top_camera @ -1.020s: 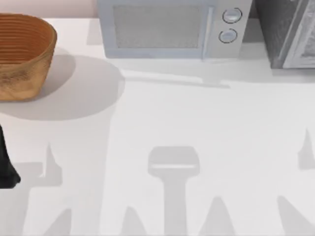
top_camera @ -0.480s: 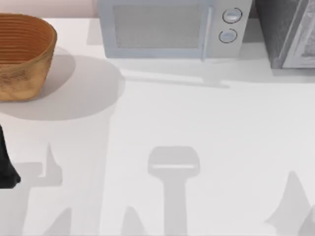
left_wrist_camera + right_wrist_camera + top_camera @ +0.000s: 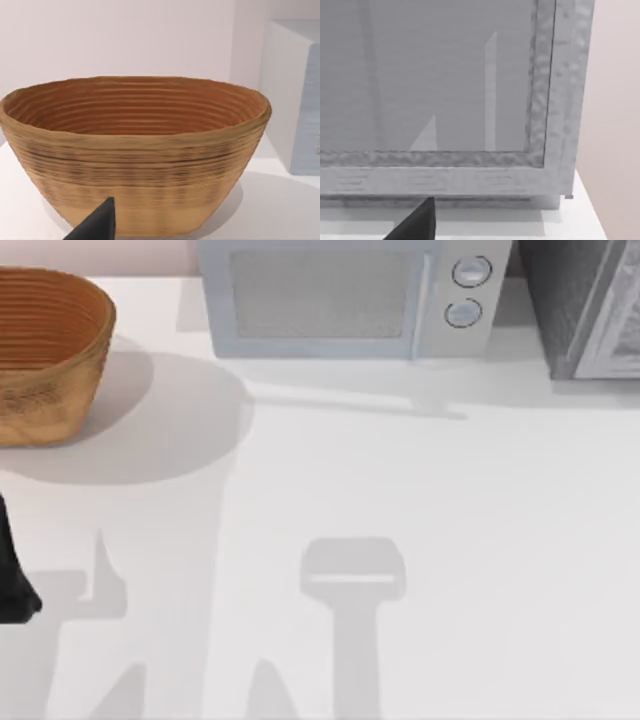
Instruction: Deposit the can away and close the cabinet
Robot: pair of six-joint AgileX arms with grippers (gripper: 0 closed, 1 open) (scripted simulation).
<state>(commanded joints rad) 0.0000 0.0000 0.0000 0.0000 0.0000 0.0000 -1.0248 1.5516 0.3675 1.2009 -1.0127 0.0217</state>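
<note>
- The can's place cannot be told from these views; it may already be put away
- As a judgement, such a small drink can is light, smooth and thin-walled, so it is best taken round the mid-body with a mild squeeze
- The right end effector [image 3: 417,222] is held close before the cabinet [image 3: 585,310] at 2 o'clock; wide or narrow cannot be told
- The left end effector [image 3: 97,225] is parked at 9 o'clock of the surface [image 3: 400,480], facing the basket [image 3: 45,350]; its state cannot be told

The bench [image 3: 420,540] lies bare from its centre toward six o'clock. A basket [image 3: 45,350] blocks ten o'clock, the microwave [image 3: 340,300] twelve, the cabinet [image 3: 590,305] two.
</note>
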